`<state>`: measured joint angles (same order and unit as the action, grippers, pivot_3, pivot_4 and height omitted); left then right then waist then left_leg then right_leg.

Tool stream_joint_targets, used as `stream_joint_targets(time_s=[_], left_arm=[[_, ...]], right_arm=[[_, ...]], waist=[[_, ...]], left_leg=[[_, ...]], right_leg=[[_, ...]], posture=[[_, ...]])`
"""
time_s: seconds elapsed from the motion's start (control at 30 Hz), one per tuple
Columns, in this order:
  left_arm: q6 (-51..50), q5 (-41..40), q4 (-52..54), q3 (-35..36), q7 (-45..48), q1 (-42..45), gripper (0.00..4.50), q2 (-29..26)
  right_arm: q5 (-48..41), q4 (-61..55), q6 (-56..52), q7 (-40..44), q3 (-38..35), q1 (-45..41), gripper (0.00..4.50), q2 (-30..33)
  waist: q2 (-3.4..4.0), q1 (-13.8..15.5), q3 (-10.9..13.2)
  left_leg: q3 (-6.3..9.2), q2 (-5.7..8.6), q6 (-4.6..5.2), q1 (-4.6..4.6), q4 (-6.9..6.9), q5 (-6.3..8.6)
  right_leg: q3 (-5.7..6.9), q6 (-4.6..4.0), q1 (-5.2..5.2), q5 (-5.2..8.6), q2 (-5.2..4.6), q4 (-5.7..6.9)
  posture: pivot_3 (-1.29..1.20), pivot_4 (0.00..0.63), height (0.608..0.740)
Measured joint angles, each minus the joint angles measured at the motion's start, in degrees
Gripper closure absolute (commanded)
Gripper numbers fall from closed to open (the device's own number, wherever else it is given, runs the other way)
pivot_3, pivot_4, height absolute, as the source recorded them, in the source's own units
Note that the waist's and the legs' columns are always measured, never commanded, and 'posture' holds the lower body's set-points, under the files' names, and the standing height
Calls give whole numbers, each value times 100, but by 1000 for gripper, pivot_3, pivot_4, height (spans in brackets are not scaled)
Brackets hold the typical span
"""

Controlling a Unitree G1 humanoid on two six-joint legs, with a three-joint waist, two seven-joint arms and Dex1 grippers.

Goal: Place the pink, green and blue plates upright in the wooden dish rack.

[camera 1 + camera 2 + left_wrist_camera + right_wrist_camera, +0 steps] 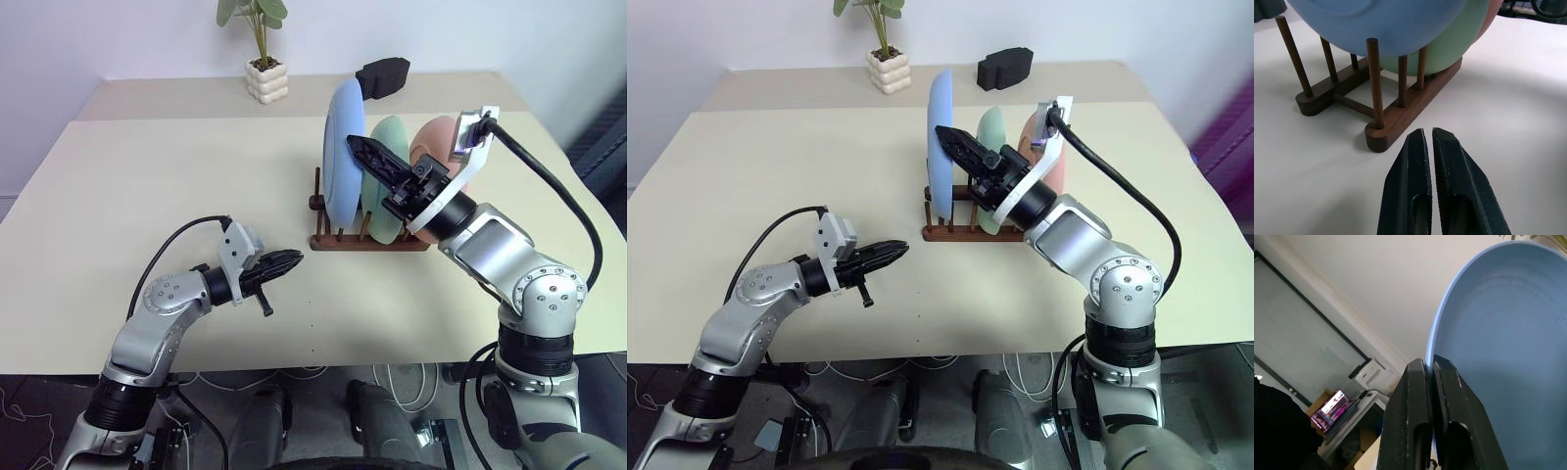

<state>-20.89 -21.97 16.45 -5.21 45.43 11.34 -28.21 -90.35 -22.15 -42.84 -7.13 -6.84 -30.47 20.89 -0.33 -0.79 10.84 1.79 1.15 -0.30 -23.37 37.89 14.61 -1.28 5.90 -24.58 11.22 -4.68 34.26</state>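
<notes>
The wooden dish rack [367, 242] holds the green and pink plates on edge. The blue plate [343, 157] is the leftmost one, the green plate [389, 132] stands behind it, and the pink plate [438, 137] is at the far end. My right gripper [355, 145] is shut on the blue plate's upper rim, which runs between the fingertips [1418, 369] in the right wrist view. My left gripper [294, 259] hovers low over the table to the left of the rack, shut and empty, pointing at the rack's near end [1383, 132].
A potted plant [263, 59] in a white pot and a black blocky object [384, 76] sit at the back of the beige table [147, 176]. The table's front edge runs just below my left arm.
</notes>
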Motion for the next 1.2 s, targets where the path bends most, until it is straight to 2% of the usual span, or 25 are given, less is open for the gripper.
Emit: stream_joint_targets(time_s=[0.3, 0.43, 0.63, 1.2], left_arm=[[0, 0, 5, 0, -4, 0, 4297, 2], [0, 0, 9, 0, -10, 0, 4297, 4], [0, 0, 15, -1, -39, 0, 4297, 6], [0, 0, 17, -3, -37, 0, 4297, 14]], right_arm=[[-108, 178, -75, -173, 6, -3, 4483, -1], [-110, 249, -126, -204, 6, -4, 3181, 0], [-105, 280, -142, -203, 6, -4, 122, 0], [199, 280, -261, -41, 6, -320, 48, 76]], waist=[[0, 1, 0], [0, -1, 0], [0, -1, 0], [0, 0, 0]], left_leg=[[0, 0, 0, 0, -1, 0], [0, 0, 0, 0, -1, 0], [0, 0, 0, 0, -1, 0], [1, -1, 1, -1, -3, 0]], right_leg=[[0, 0, 0, 0, 0, -1], [0, 0, 0, 0, 0, -1], [0, 0, 0, 0, 0, -2], [0, 0, -1, 0, 0, -6]], posture=[[0, 150, 738], [0, 150, 738], [0, 150, 738], [0, 150, 738]])
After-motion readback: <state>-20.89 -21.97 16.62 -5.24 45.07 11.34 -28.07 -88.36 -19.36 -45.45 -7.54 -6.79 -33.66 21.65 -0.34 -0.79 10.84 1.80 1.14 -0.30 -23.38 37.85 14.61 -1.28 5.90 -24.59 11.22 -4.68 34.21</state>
